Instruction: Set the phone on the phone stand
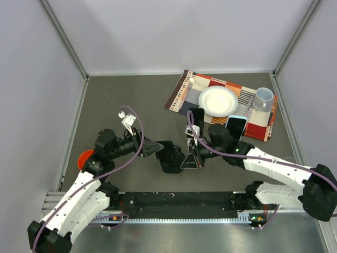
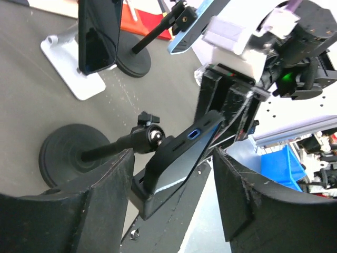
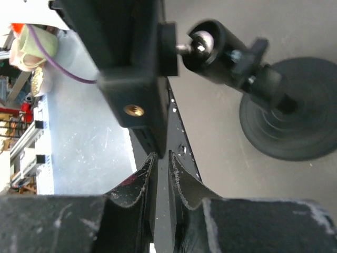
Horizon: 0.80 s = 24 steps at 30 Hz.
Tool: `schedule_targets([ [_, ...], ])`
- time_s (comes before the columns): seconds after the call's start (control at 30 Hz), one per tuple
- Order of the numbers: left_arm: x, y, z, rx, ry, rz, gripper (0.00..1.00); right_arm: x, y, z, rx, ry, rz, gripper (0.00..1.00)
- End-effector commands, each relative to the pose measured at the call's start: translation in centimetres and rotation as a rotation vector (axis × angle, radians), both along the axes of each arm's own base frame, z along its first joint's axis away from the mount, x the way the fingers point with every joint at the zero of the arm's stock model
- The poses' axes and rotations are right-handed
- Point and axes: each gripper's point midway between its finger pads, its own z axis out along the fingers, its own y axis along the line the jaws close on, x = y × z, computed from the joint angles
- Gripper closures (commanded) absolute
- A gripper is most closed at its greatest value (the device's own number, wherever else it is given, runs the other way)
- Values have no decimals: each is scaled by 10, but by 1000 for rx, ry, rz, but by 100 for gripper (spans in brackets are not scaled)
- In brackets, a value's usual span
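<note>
A dark phone (image 2: 181,155) sits tilted in a black clamp on a black pole with a round base (image 2: 66,155). My right gripper (image 3: 162,155) is shut on nothing, close beside the clamp; in the top view it (image 1: 197,154) is at the table's middle. My left gripper (image 2: 172,154) is open, its jaws wide apart on either side of the clamped phone without touching it; in the top view it (image 1: 159,145) faces the right gripper. The white phone stand (image 2: 68,68) stands beyond, with another dark phone (image 2: 97,37) leaning upright on it.
A second black pole stand (image 2: 134,58) holds a light-blue phone (image 1: 236,125). A patterned placemat (image 1: 184,92) at the back right carries a white plate (image 1: 218,100) and a mug (image 1: 263,98). An orange object (image 1: 84,158) lies at the left. The metal rail (image 1: 179,203) runs along the front edge.
</note>
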Motion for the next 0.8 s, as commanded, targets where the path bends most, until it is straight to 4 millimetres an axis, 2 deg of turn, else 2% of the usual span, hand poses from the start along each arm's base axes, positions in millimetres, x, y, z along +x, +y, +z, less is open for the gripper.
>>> schedule_targets([
  [0.0,-1,-4,34,-28,-120,-48,31,16,5,27,92,-95,-106,86],
  [0.03,-3,-2,32,-25,-124,-44,29,17,4,29,90,-99,-108,86],
  [0.17,-10,6,23,7,-126,-18,11,15,5,37,79,-104,-81,81],
  [0.2,-13,7,23,11,-134,-26,10,12,4,37,77,-102,-65,77],
  [0.3,-17,7,6,37,-104,-50,9,7,5,41,92,-107,-35,71],
  [0.43,-9,5,-3,36,-109,-36,14,2,13,38,126,-71,17,70],
  [0.63,2,-5,6,0,-120,-64,18,1,22,22,148,-30,-45,86],
  [0.77,-1,-7,11,-5,-149,-95,14,5,24,15,174,-14,-87,91],
])
